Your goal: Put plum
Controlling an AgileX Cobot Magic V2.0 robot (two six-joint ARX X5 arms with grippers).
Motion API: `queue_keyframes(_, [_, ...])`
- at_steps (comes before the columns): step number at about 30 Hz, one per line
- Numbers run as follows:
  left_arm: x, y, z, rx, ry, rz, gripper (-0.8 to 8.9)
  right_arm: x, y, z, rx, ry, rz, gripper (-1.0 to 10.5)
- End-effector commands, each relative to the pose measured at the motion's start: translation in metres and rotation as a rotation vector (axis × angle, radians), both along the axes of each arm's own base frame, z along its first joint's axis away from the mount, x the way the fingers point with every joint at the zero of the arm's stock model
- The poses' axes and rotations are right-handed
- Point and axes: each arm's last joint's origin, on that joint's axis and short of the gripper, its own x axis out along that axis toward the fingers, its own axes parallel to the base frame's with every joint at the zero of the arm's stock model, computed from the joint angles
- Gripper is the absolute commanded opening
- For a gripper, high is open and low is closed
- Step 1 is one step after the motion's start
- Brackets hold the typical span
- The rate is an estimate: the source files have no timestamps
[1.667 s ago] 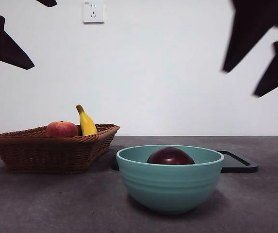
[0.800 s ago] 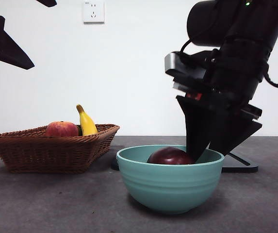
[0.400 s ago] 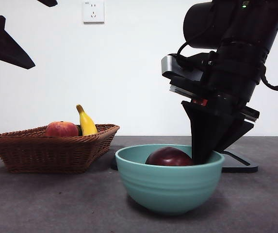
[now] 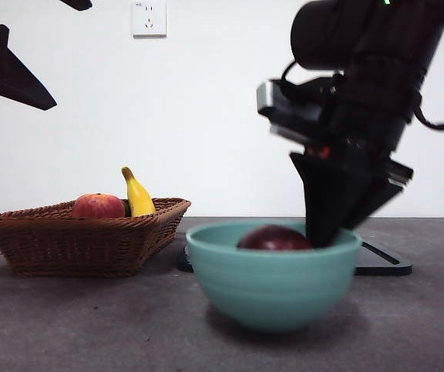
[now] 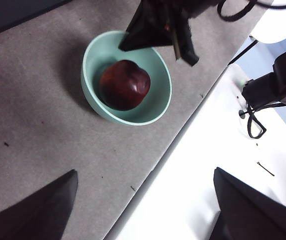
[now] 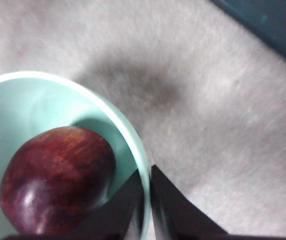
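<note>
Tabletop: right claw (image 6: 146, 200) pinches bowl (image 6: 133, 145) rim.

The right arm (image 4: 376, 85) is bulky and black, with a grey block at nine o'clock, looping black cables, and tapered black jaws.

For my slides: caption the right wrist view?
Right end effector pinches the teal bowl rim beside the plum.

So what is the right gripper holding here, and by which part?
The right gripper is pinching the teal bowl by its rim, one jaw inside, one outside; the plum lies loose inside.
</note>
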Motion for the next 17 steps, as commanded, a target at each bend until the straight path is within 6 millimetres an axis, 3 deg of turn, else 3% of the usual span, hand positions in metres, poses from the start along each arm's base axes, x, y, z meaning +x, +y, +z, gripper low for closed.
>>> queue_keyframes(1, [0.001,-0.002,0.003,-0.012,-0.02,-0.015,4.33,0.011,0.005,0.019,0.037,-0.043,-0.019,0.1])
queue_keyframes(10, [0.002,-0.003,0.003,-0.019,-0.034,-0.015,4.33,0.048,-0.013,0.06,0.102,-0.152,-0.131,0.1])
queue_keyframes(17, [0.002,-0.003,0.003,-0.019,-0.033,-0.015,4.33,0.095,-0.032,0.067,0.095,-0.163,-0.235,0.1])
